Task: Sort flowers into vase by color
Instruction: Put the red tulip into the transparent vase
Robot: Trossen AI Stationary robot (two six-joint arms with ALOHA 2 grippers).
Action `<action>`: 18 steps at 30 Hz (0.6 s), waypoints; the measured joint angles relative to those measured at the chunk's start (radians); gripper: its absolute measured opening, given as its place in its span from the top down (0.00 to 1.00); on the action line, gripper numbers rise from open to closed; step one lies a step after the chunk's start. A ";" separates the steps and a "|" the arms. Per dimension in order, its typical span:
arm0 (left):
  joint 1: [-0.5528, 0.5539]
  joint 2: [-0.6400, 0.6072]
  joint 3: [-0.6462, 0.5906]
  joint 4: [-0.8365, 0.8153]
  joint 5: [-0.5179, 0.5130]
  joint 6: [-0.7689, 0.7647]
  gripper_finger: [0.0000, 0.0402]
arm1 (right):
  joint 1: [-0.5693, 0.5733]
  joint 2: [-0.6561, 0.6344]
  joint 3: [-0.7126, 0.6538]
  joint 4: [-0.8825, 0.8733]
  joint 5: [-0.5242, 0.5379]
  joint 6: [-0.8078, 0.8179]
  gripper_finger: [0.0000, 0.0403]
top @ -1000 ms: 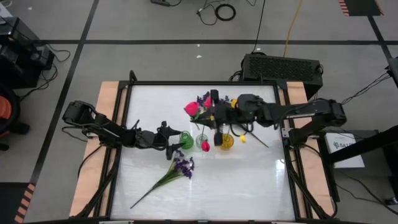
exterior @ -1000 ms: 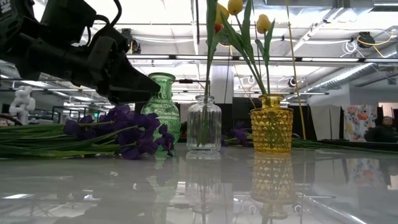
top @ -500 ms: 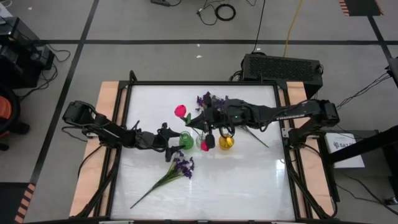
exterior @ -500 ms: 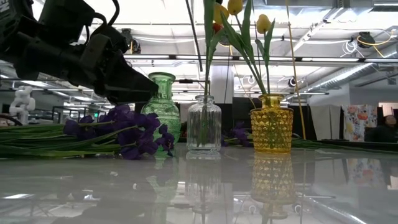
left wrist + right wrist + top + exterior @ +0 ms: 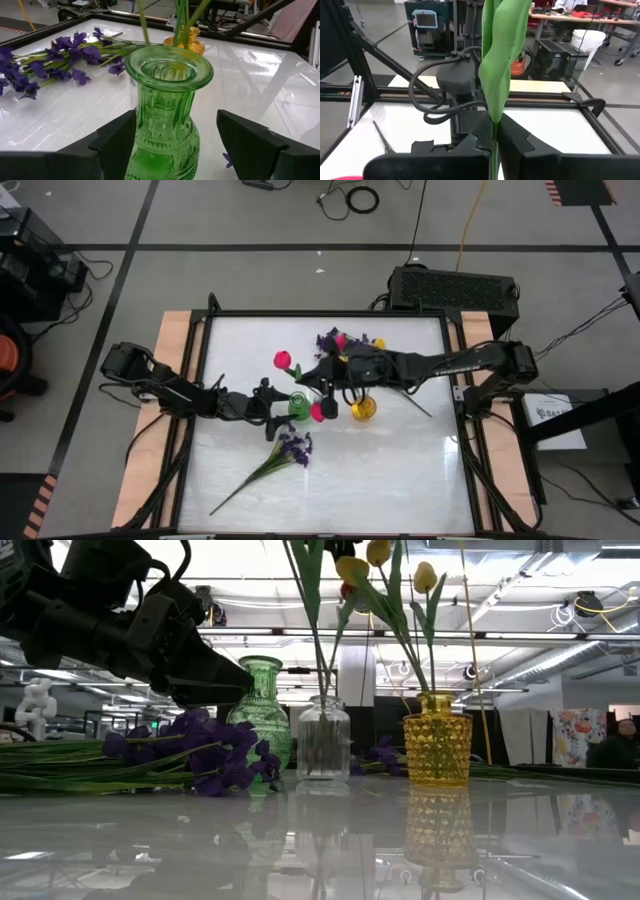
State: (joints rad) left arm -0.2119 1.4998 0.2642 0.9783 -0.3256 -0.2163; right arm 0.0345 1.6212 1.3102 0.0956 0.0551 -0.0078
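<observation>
Right gripper [image 5: 335,383] is closed on a tulip stem [image 5: 494,75], lowering it into the clear vase [image 5: 324,738], probably. Left gripper [image 5: 175,145], open approx. wide, brackets the green vase [image 5: 165,120] w/o clear contact, to steady it.

White glossy table [image 5: 400,470], green vase [image 5: 299,406], clear vase [image 5: 323,744], yellow vase [image 5: 363,409], purple sprigs [image 5: 293,447] lying flat

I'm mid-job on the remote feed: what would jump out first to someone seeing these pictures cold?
The three small vases in a row at mid-table: green vase, clear vase and yellow vase holding yellow tulips. The right gripper, shut on a pink tulip stem, sets it in the clear vase, while the left gripper straddles the green one. A purple sprig lies nearer the front edge.
</observation>
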 joint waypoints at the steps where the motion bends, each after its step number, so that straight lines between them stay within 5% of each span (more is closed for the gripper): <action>1: 0.000 0.000 0.000 0.001 0.000 0.005 0.30 | 0.000 0.000 0.000 -0.002 0.000 0.000 0.99; 18: 0.001 -0.019 0.000 0.000 -0.077 0.095 0.30 | 0.007 -0.047 0.000 0.010 0.000 -0.029 0.99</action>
State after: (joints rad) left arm -0.2108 1.4803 0.2638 0.9781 -0.4029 -0.1217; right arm 0.0414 1.5744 1.3102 0.1053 0.0547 -0.0367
